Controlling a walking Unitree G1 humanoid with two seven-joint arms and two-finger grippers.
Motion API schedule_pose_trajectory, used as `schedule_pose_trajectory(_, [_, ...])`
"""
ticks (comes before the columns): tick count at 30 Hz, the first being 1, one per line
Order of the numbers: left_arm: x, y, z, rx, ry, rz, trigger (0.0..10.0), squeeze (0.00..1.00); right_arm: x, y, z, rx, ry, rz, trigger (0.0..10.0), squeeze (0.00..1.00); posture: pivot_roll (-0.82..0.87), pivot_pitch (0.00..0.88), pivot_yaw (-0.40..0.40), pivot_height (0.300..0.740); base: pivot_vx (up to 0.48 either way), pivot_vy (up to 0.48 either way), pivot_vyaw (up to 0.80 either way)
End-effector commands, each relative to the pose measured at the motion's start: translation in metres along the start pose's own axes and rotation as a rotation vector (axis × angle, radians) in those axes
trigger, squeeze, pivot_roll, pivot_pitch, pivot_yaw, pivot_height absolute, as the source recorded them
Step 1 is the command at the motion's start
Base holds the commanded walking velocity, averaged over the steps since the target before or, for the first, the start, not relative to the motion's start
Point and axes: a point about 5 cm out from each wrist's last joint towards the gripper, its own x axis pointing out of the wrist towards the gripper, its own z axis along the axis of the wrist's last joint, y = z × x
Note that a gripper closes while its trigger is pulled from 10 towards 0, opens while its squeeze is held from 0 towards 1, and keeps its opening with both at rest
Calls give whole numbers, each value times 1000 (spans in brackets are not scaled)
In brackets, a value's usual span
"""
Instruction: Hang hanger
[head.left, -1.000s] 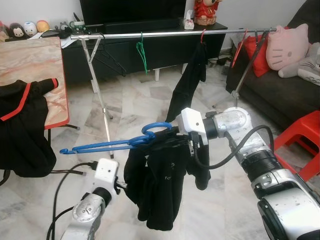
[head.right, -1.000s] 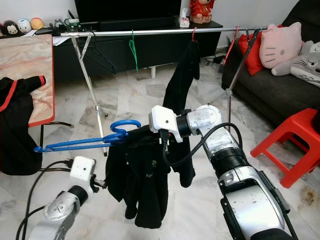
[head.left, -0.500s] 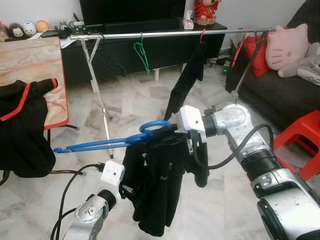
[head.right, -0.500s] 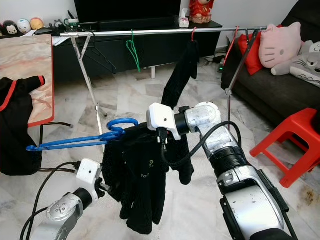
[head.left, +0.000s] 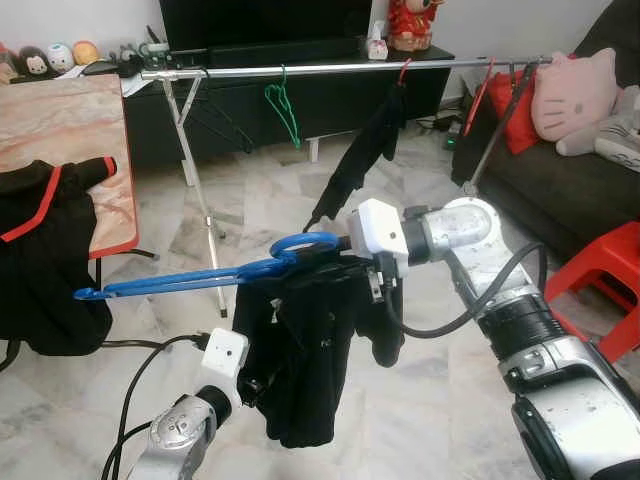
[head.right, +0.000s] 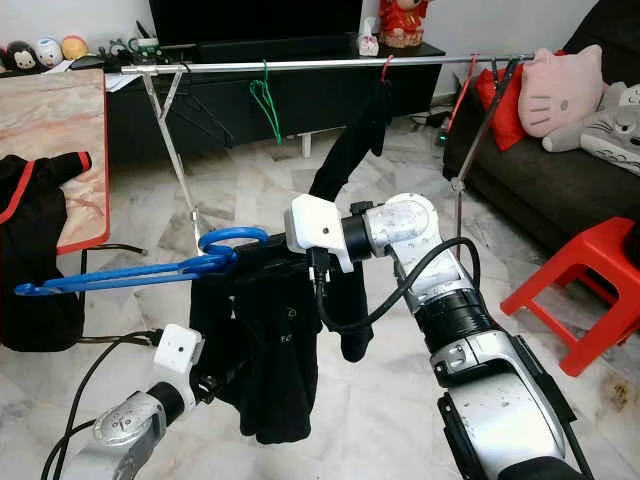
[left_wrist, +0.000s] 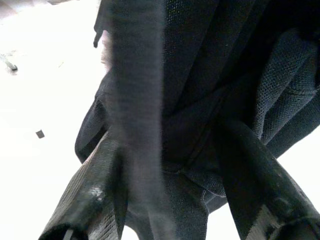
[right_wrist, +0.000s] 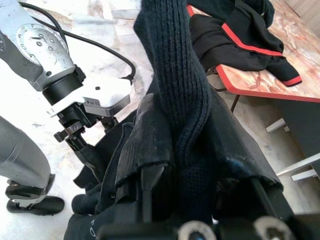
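The blue hanger (head.left: 190, 281) lay nearly level in mid-air, its hook (head.left: 303, 244) looped up beside the right gripper (head.left: 352, 268) and its long arm pointing out to the robot's left. A black garment (head.left: 300, 360) drooped from it in heavy folds. The right gripper's fingers were buried in that cloth at the hanger's neck; from the right wrist view they looked clamped together on garment and hanger at once, though the fabric hid the tips. The left gripper (head.right: 215, 382) sat lower, and its two fingers (left_wrist: 95, 195) stood apart on either side of a fold of the garment's lower part, not pinching it.

The rail (head.left: 340, 68) ran across the room well beyond and above the hanger, already carrying a green hanger (head.left: 285, 100), a hung dark garment (head.left: 365, 150) and red hangers (head.left: 480, 90) near the sofa (head.left: 560, 190).

To do this step well, the hook probably needed turning so its open side faced the rail, then lifting over a bare stretch between the green hanger and the dark garment. The grip looked bundled, so the hanger could twist or slip as it rose; a slow lift, with the left gripper steadying the hem, seemed wise. A table (head.left: 60, 150) with another black and red garment (head.left: 45, 250) stood off to the left.
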Motion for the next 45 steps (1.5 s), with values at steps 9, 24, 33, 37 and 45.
schedule_pose_trajectory(9, [0, -1, -5, -7, 20, -7, 0, 0, -2, -4, 9, -35, -19, -23, 0, 0, -31, 0, -53, 732, 0, 0, 0])
schedule_pose_trajectory(24, [-3, -2, -8, 2, 43, -31, 0, 0, -4, -4, 7, -26, -13, -35, 0, 0, -29, 0, -50, 732, 0, 0, 0])
schedule_pose_trajectory(33, [-2, -3, -7, 7, 40, -35, 0, 0, -2, -3, 7, -21, -14, -36, 0, 0, -30, 0, -48, 732, 0, 0, 0])
schedule_pose_trajectory(37, [-3, 0, -7, 13, 39, -8, 0, 0, -2, -2, 6, -21, -15, -32, 0, 0, -28, 0, -46, 732, 0, 0, 0])
schedule_pose_trajectory(45, [-8, 30, -13, 12, 96, 215, 0, 0, -7, 10, -24, -59, 217, 4, 0, 0, -30, 0, -45, 732, 0, 0, 0])
